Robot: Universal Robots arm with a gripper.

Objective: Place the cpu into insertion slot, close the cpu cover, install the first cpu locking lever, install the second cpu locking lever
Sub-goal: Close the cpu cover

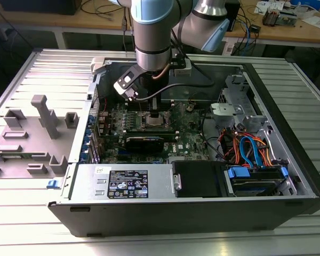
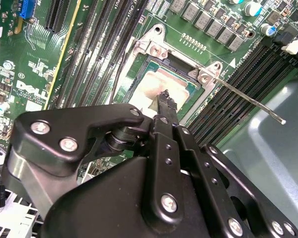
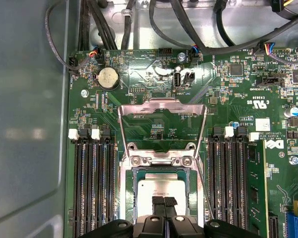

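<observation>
You find a black-and-white printed label (image 1: 127,184) on the silver box at the front of the open computer case (image 1: 288,114), and a small white sticker (image 3: 262,124) on the green board. The case lies on its side on a slatted metal table (image 1: 37,64), with a grey plastic fixture (image 1: 42,114) to the exterior view's left and wooden benches (image 1: 288,32) behind.

Your gripper (image 1: 156,113) reaches down into the case. Its jaws are pressed together, with nothing visible between them, and the tips are right over the cpu (image 3: 161,187). The cpu sits in the insertion slot (image 3: 161,161). The cpu cover (image 3: 161,104) stands swung open beyond the slot. A thin locking lever (image 2: 253,104) sticks out free beside the socket.

Long black memory slots (image 3: 92,188) flank the socket closely on both sides, and the grey case wall (image 3: 25,124) lies just past one bank.
</observation>
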